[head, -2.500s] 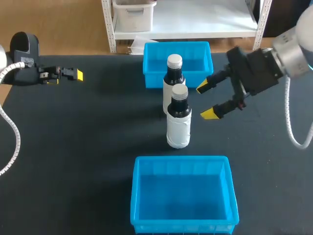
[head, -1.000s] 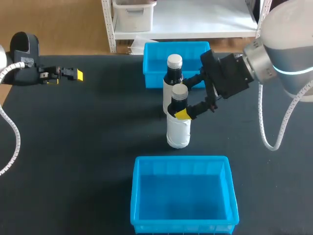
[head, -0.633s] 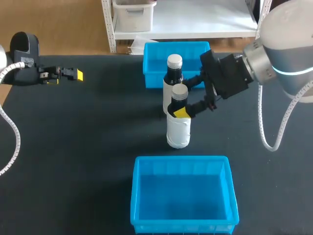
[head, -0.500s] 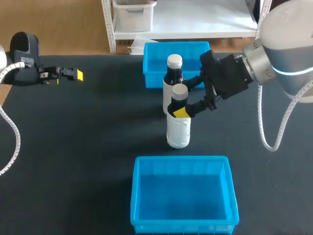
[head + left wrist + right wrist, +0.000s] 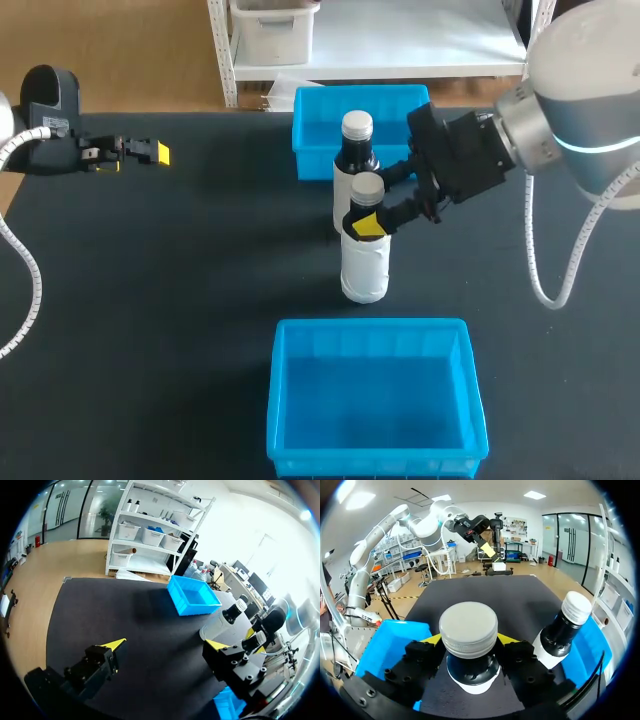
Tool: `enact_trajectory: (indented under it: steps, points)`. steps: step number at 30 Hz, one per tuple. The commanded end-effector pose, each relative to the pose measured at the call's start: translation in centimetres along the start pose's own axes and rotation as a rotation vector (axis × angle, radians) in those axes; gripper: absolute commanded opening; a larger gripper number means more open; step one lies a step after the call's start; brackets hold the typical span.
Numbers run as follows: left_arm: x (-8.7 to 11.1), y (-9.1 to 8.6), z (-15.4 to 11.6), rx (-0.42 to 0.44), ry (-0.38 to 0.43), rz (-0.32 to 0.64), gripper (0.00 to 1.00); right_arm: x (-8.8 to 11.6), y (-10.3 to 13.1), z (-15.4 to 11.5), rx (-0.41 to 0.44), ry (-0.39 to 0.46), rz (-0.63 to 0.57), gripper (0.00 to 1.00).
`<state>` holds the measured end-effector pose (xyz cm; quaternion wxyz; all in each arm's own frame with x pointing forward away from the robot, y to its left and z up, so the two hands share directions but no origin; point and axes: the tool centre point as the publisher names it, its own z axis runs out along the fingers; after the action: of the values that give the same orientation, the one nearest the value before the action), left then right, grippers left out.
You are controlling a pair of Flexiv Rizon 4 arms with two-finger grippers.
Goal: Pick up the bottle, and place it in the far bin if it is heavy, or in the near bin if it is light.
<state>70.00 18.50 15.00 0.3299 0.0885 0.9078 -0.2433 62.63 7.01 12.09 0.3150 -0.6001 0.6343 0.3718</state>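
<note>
Grip drawn tighter than half a second ago.
The left gripper (image 5: pixel 141 152) sits far left, fingers apart. The front bottle (image 5: pixel 365 255) stands upright between the near bin (image 5: pixel 375 400) and far bin (image 5: pixel 312 140), just before a second bottle (image 5: pixel 356 150). The right gripper (image 5: pixel 372 205) has drawn in and now clamps the front bottle's neck.

The head camera sits high behind the robot and looks down on the whole table (image 5: pixel 150 320): far bin (image 5: pixel 362 105) at 12 o'clock, near bin (image 5: pixel 375 400) at 6, near bottle (image 5: pixel 365 255) and far bottle (image 5: pixel 356 150) between. The left wrist camera hangs low by the 9 o'clock edge, facing 3 o'clock, and shares the far bin and both bottles from well off. The right wrist camera looks along its fingers (image 5: pixel 431 639) toward 9 o'clock, close against the near bottle's cap, with the left arm (image 5: pixel 427 525) far beyond.
</note>
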Motion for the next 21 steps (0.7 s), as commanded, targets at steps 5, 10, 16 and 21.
enact_trajectory:
  steps: [5, 10, 16, 21]
  points:
    - [0.0, 0.0, 0.0, 0.0, 0.0, 0.0, 1.0, 0.1, -0.1, 0.1, 0.0, -0.004, 0.0, 0.29]
    - [0.0, 0.0, 0.0, 0.0, 0.0, 0.0, 1.0, -0.2, -0.1, -0.4, 0.012, -0.011, -0.007, 0.0]
    - [0.0, 0.0, 0.0, 0.0, 0.0, 0.0, 1.0, -1.9, 0.2, -2.1, 0.044, -0.015, -0.019, 0.0]
    - [0.0, 0.0, 0.0, 0.0, 0.0, 0.0, 1.0, -4.4, 0.9, -4.5, 0.092, -0.03, -0.025, 0.0]
